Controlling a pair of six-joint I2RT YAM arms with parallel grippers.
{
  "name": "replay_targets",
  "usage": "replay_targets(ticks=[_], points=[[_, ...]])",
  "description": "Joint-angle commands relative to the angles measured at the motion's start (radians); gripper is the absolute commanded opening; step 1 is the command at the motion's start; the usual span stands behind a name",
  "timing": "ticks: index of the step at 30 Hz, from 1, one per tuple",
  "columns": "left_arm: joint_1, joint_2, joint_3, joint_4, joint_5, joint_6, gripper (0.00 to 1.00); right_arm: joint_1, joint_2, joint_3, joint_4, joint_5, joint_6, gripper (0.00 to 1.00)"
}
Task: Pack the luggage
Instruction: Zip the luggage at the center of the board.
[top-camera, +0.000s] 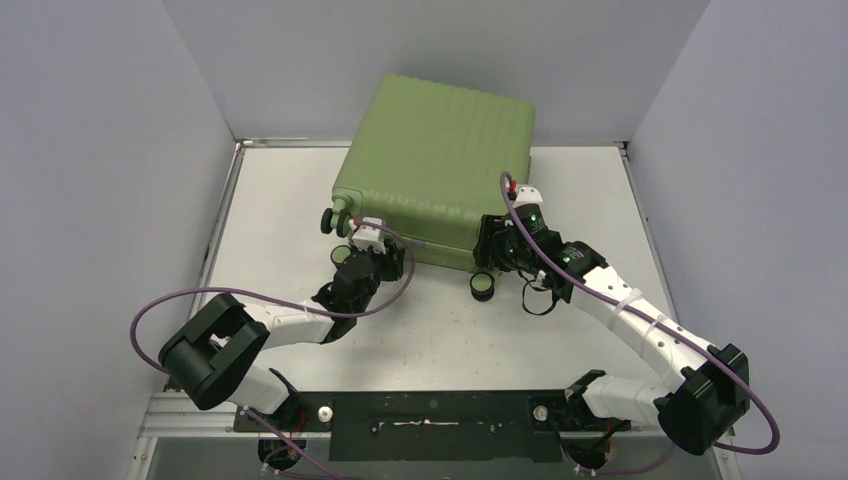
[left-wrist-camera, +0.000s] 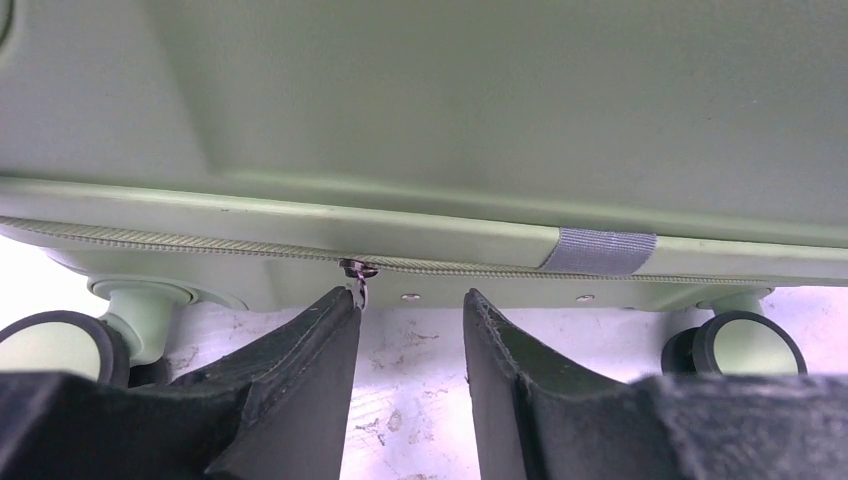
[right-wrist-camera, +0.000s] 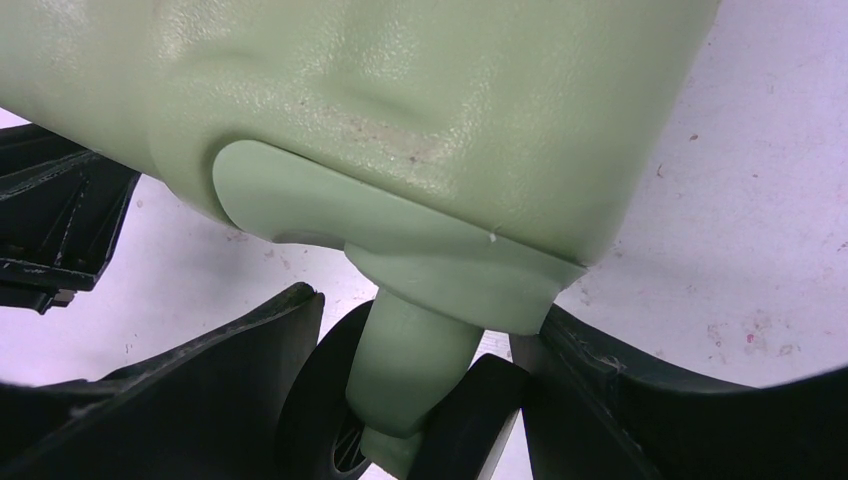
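The luggage is a big light-green ribbed suitcase lying closed on the table, its wheels toward me. My left gripper is at its near edge, open with a metal zipper pull between the fingers. The left fingertip touches the metal zipper pull on the zip seam. A grey strap tab crosses the seam to the right. My right gripper is at the near right corner. Its jaws are closed on both sides of a black double wheel under a green stem.
A suitcase wheel pokes out near the right gripper, and two more wheels sit by the left gripper. Grey walls close in the table on the left, right and back. A black bar runs along the near edge.
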Motion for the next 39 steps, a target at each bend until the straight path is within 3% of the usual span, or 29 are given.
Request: replay_targets(ticks=[1, 21, 26, 39], points=[[-0.002, 0.016, 0.044, 0.068, -0.015, -0.003, 0.39, 0.029, -0.023, 0.042, 0.126, -0.144, 0.021, 0.0], [0.002, 0.033, 0.055, 0.073, -0.008, 0.033, 0.11, 0.033, -0.022, 0.048, 0.126, -0.147, 0.024, 0.0], [0.002, 0.025, 0.041, 0.065, -0.008, 0.049, 0.0, 0.032, -0.024, 0.047, 0.12, -0.142, 0.023, 0.0], [0.002, -0.057, -0.05, 0.043, 0.012, 0.071, 0.0, 0.032, -0.026, 0.038, 0.12, -0.135, 0.023, 0.0]])
